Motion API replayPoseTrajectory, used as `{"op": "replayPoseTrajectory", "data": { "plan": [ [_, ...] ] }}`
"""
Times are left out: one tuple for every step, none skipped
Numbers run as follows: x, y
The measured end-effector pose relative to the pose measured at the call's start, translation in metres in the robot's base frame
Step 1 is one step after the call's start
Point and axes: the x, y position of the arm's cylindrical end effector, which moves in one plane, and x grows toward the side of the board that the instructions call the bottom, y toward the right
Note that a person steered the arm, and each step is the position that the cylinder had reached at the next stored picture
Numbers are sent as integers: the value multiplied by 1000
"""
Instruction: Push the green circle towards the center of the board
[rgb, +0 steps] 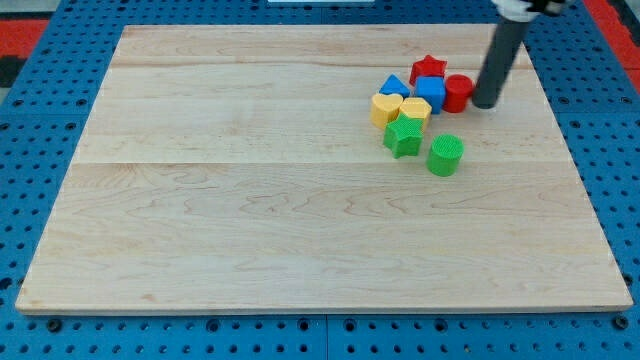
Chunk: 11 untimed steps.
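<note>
Plainly green circle (445, 155): ribbed short cylinder, upright, apart from cluster.

You have my tip (486, 103) just right of the red round block (458, 93), at the right edge of a tight cluster. The green circle (445, 156) sits below it, apart from the green star (403, 136) by a narrow gap. The blue cube (431, 91), yellow blocks (400, 108), blue triangle (394, 86) and red star (428, 68) block any way leftward. Right of and below the green circle the wooden board (250, 230) lies open.
</note>
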Motion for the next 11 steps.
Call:
{"op": "replayPoseTrajectory", "data": {
  "plan": [
    [-3,-50],
    [-5,-65],
    [8,-25],
    [29,14],
    [65,-4],
    [75,-35],
    [90,-55],
    [118,-56],
    [143,-58],
    [160,-82],
    [158,-125]
  ]
}}
